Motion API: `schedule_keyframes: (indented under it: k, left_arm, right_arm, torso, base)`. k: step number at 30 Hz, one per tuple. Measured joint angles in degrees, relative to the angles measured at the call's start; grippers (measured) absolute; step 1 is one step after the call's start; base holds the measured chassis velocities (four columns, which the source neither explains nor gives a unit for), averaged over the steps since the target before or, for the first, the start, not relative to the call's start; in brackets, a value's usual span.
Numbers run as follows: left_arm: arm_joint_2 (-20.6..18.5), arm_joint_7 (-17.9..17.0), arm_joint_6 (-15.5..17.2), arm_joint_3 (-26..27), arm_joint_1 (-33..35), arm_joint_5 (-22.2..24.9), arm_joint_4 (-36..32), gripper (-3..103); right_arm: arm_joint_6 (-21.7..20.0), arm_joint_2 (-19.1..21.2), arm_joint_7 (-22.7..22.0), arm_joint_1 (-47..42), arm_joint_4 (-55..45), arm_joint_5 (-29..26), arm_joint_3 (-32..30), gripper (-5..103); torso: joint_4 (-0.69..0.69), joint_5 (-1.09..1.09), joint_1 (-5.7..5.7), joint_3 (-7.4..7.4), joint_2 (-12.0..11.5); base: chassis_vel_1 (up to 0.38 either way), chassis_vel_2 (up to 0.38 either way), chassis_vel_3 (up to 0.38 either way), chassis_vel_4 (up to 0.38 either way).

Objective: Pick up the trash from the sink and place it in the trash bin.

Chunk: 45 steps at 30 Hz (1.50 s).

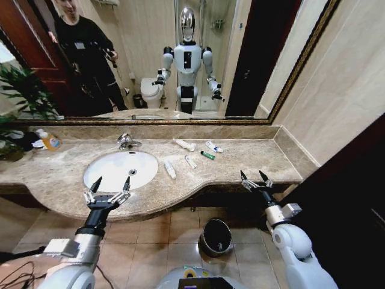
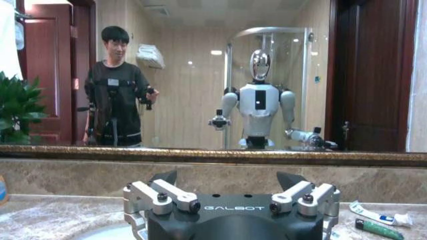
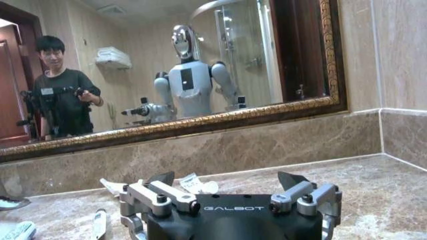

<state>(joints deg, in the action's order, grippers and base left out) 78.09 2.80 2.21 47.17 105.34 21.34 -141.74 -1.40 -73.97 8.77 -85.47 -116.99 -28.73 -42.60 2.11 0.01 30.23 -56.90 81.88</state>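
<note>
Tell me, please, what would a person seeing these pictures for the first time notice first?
Probably the two open black claws: the left claw hovers over the sink's front rim, the right claw at the counter's right end. Next, the small tubes and sachets scattered on the marble right of the sink, and the black trash bin on the floor below.

Item count, head view:

- Sink (image 1: pixel 99 174): one, set in the marble counter (image 1: pixel 240 165) toward its left end, with one chrome faucet (image 1: pixel 125 142) at the back rim.
- Trash pieces on the counter, right of the sink: five. White sachet (image 1: pixel 184 144), white-and-blue tube (image 1: pixel 213 147), thin green tube (image 1: pixel 207 155), small white tube (image 1: pixel 190 162), larger white tube (image 1: pixel 170 170).
- Clear bottle with orange label (image 1: pixel 48 141): one, at the counter's back left corner.
- Trash bin (image 1: pixel 216 236): one, on the floor.
- Grippers: two, left gripper (image 1: pixel 109 182) and right gripper (image 1: pixel 255 176).
</note>
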Motion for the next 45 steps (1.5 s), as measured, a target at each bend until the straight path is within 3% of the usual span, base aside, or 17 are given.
schedule_keyframes:
  k: [3,6,7,8,18,27,33,39,42,45]
  left_arm:
    - [0.0,0.0,0.0,0.0,0.0,0.0,0.0,100]
    - [0.0,0.0,0.0,0.0,0.0,0.0,0.0,100]
    - [0.0,0.0,0.0,0.0,0.0,0.0,0.0,100]
    - [0.0,0.0,0.0,0.0,0.0,0.0,0.0,100]
    - [0.0,0.0,0.0,0.0,0.0,0.0,0.0,100]
    - [0.0,0.0,0.0,0.0,0.0,0.0,0.0,100]
    - [0.0,0.0,0.0,0.0,0.0,0.0,0.0,100]
    - [0.0,0.0,0.0,0.0,0.0,0.0,0.0,100]
    - [0.0,0.0,0.0,0.0,0.0,0.0,0.0,100]
    - [0.0,0.0,0.0,0.0,0.0,0.0,0.0,100]
  right_arm:
    - [1.3,2.4,0.2,-1.6,0.5,-0.3,-0.8,100]
    - [5.5,9.9,0.7,-6.7,2.2,-1.4,-3.9,100]
    - [6.2,11.1,0.7,-7.3,2.2,-1.5,-4.0,100]
    - [6.6,11.7,0.7,-7.5,1.9,-1.5,-3.8,100]
    - [1.3,10.9,-0.7,-7.2,-3.8,-1.2,-3.0,100]
    - [-2.7,10.2,-4.5,-2.8,-2.2,0.3,0.0,100]
    - [-6.1,9.8,-3.9,0.0,-2.4,-0.9,0.9,100]
    - [-7.0,13.3,1.3,3.8,0.0,-4.1,2.9,100]
    - [-7.5,19.1,5.8,7.9,4.4,-7.1,4.4,100]
    - [-7.7,22.3,8.5,10.2,6.9,-7.6,5.0,100]
  torso:
    - [0.02,0.01,0.00,0.00,0.0]
    - [-0.01,-0.03,0.00,0.00,0.0]
    - [-0.04,-0.08,0.00,0.00,0.0]
    - [-0.02,0.01,0.00,0.00,0.0]
    - [0.00,-0.02,0.00,0.00,0.0]
    - [0.00,0.00,0.00,0.00,0.0]
    - [0.00,-0.01,0.00,0.00,0.0]
    - [-0.01,-0.01,0.00,0.00,0.0]
    - [0.00,0.01,0.00,0.00,0.0]
    - [-0.01,0.00,0.00,0.00,0.0]
  base:
    - [0.000,0.000,0.000,0.000]
    - [0.000,0.000,0.000,0.000]
    - [0.000,0.000,0.000,0.000]
    - [0.000,0.000,0.000,0.000]
    - [0.000,0.000,0.000,0.000]
    - [0.000,0.000,0.000,0.000]
    - [0.000,0.000,0.000,0.000]
    - [0.000,0.000,0.000,0.000]
    - [0.000,0.000,0.000,0.000]
    - [0.000,0.000,0.000,0.000]
